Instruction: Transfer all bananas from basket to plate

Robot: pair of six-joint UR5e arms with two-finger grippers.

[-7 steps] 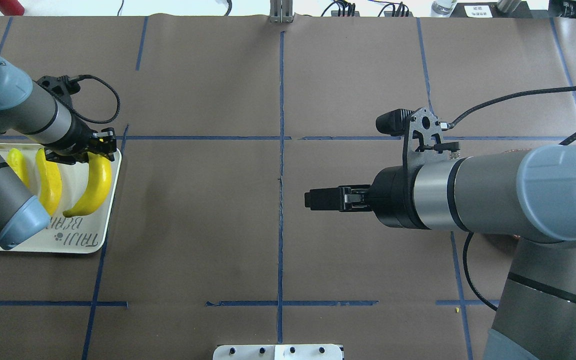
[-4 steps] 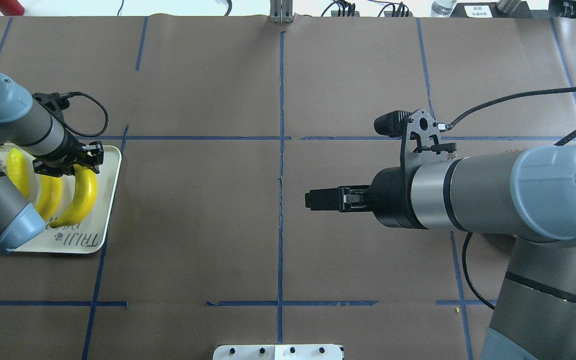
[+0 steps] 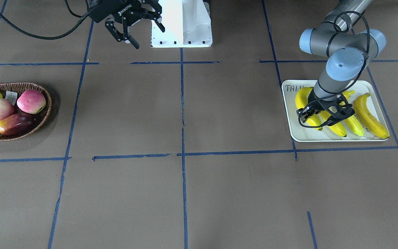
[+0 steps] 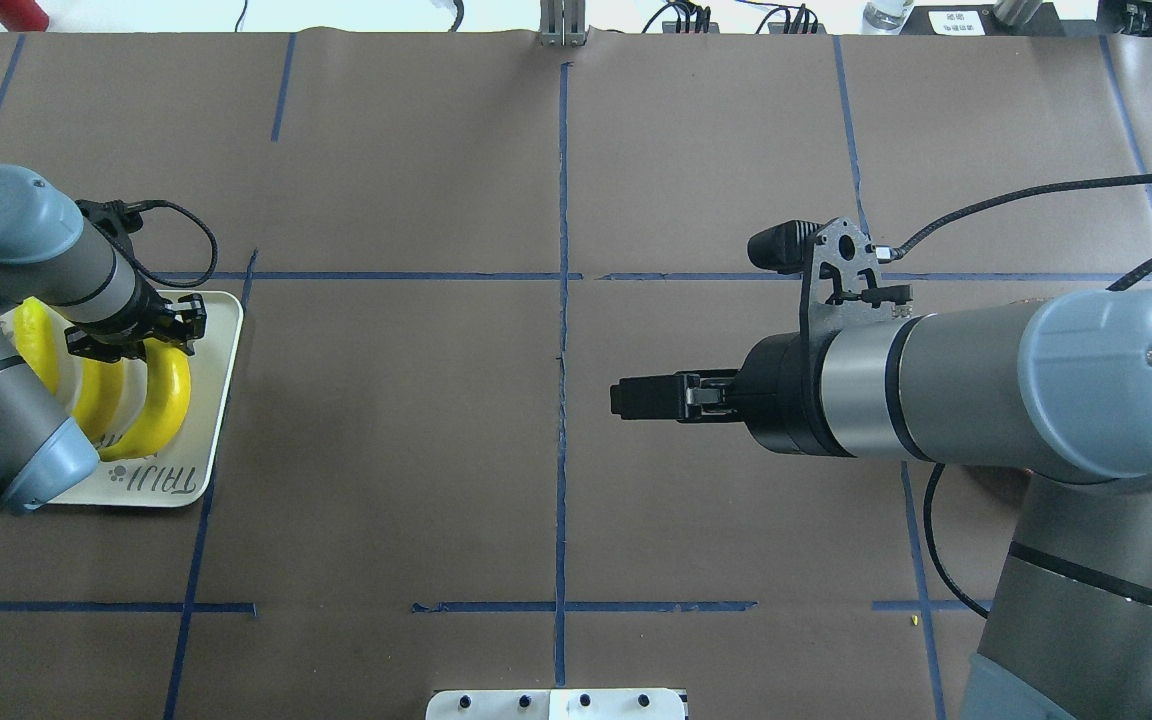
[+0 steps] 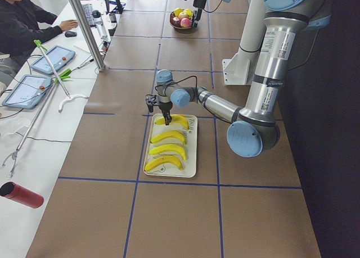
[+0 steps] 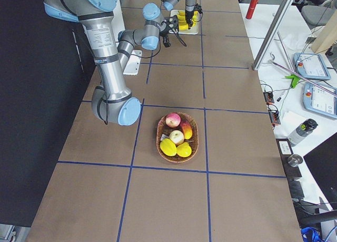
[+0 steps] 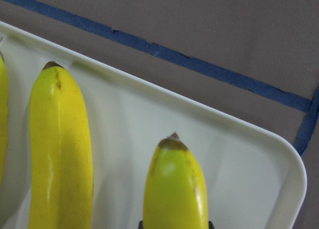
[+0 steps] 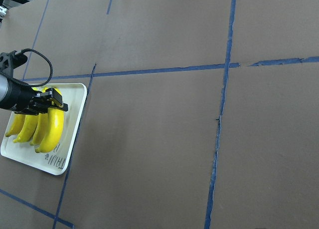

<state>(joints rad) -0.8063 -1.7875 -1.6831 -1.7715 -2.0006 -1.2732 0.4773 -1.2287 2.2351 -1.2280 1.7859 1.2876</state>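
Note:
Several yellow bananas lie side by side on the white plate [image 3: 290, 103] at the table's left end. My left gripper [image 4: 139, 335] hangs low over the plate's far end, starting to let go of the top end of the outermost banana [image 4: 168, 398], which rests down along the plate [image 4: 219, 335]. In the left wrist view that banana [image 7: 174, 189] sits between the jaws, beside a neighbour [image 7: 60, 149]. The wicker basket [image 3: 45, 95] at the other end holds apples, a mango and stubby yellow fruit; no banana shows in it. My right gripper [image 3: 149, 37] hovers open and empty near the robot base.
The white robot base plate [image 3: 181, 38] sits at the table's near middle edge. Blue tape lines grid the brown table. Beyond the far edge, a side table carries tablets, tools, a red cylinder [image 5: 21, 194] and a seated person [image 5: 22, 22].
My left gripper has carried its banana leftward and down onto the plate, closer to the other bananas. The right arm has barely moved.

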